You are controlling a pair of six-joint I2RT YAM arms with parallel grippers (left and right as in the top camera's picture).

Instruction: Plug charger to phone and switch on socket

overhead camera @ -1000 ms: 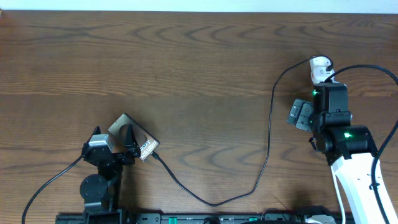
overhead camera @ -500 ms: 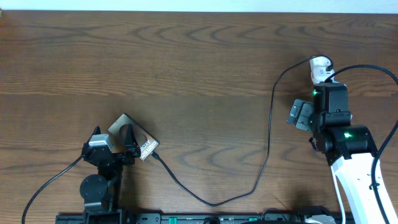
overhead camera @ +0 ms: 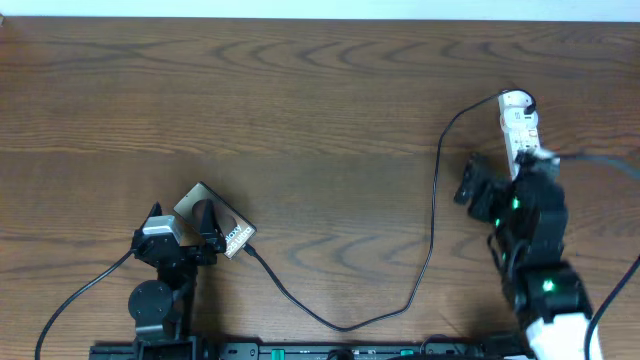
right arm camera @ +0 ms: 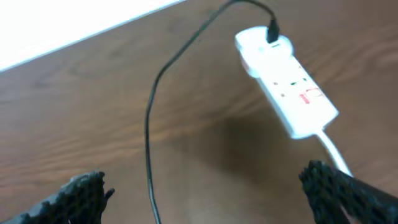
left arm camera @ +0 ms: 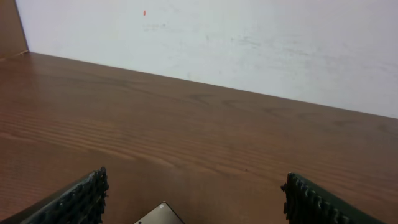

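My right gripper, fingers spread and empty, is above the white elongated power strip at far right, while the thin black charger cable meets the glossy dark phone beneath my equally spread left gripper.

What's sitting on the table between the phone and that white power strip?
Only the black charger cable, looping over the bare wood table from the power strip toward the phone. The overhead view shows it.
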